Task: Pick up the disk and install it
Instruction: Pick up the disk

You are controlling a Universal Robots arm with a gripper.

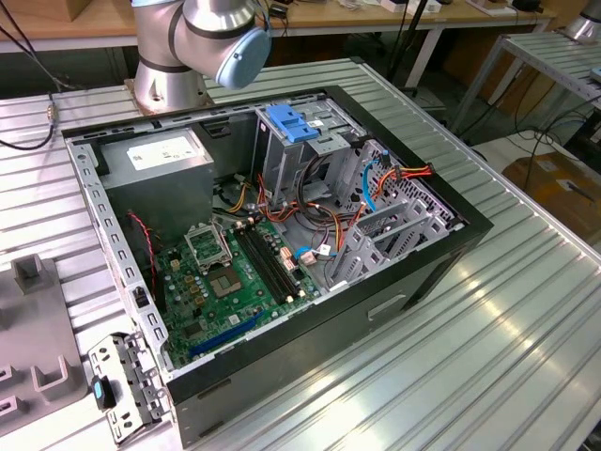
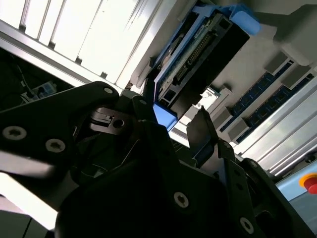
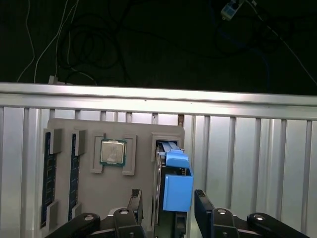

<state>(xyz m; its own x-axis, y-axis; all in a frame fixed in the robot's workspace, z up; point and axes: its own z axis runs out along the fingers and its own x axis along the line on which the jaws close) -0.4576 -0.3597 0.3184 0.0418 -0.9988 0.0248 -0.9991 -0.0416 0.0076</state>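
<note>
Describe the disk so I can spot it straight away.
Find the grey tray on the ribbed metal table. The disk stands on edge in the slot beside the square processor chip; it alone has bright blue plastic rails.

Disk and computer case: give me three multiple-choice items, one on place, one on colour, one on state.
1. The disk is: A) in the drive cage; B) standing in a slot of the grey tray; C) flat on the table.
2. Its side rails are: A) red; B) blue; C) yellow.
3. The computer case is: A) open; B) closed; C) upside down.
Answers: 1 B, it stands on edge in the tray in the first wrist view; 2 B, blue plastic frames it; 3 A, the motherboard lies exposed in the exterior view.
</note>
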